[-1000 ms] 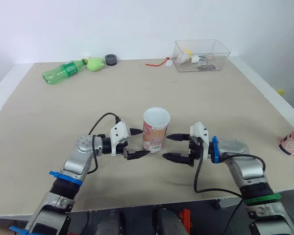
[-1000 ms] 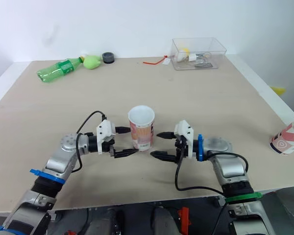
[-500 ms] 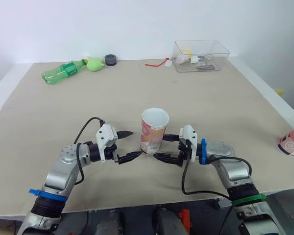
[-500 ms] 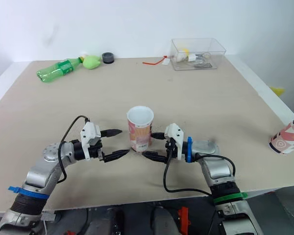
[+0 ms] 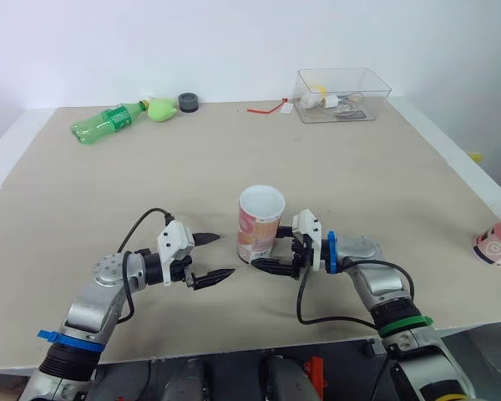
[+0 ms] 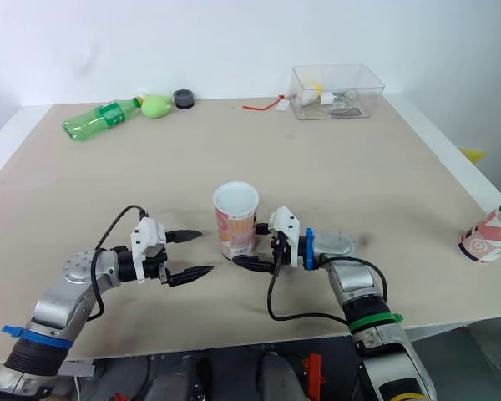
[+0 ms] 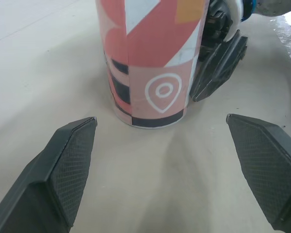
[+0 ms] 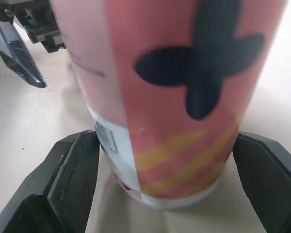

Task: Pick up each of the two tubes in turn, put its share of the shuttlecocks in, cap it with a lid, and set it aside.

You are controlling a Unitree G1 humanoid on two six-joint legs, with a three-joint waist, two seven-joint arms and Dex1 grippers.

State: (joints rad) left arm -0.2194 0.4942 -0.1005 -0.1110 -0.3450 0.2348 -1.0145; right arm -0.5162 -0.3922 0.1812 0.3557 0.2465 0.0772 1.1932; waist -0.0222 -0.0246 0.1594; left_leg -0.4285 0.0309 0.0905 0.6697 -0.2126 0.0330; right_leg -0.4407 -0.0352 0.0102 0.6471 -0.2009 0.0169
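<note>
The right tool [image 5: 268,255] is spread wide around the upright pink patterned cardboard tube [image 5: 260,227]. The left tool [image 5: 225,255] is wide open nearby.

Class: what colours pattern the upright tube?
Tube: pink, yellow stripes, black butterfly shape; right wrist view shows best.

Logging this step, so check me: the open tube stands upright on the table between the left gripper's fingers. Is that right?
Not quite: the tube stands between the open fingers of the right gripper, as the right wrist view shows. The left gripper is open, short of it. The rest holds.
</note>
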